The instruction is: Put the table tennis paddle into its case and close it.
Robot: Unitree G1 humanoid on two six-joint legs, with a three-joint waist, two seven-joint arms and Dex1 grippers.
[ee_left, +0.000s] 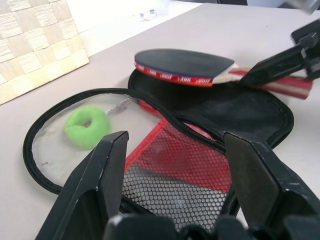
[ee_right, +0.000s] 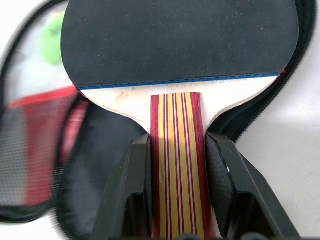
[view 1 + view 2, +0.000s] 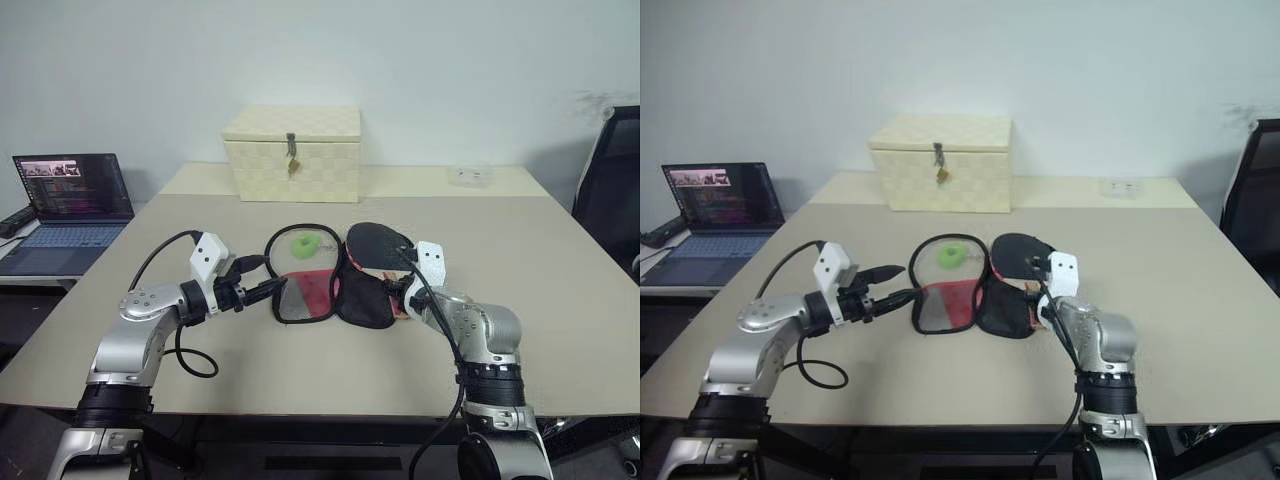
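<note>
the right gripper (image 2: 177,165) has its fingers clenched on the striped handle of the table tennis paddle (image 3: 378,242), holding its black face over the right half of the case (image 3: 330,280), which lies unzipped and spread flat on the table (image 3: 520,300). the left gripper (image 3: 262,278) sits at the case's left edge, fingers apart and grasping nothing. a green ring (image 3: 306,243) rests on the case's clear left flap.

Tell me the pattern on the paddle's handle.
Lengthwise red and yellow stripes on the table tennis paddle handle, clearest in the right wrist view.
</note>
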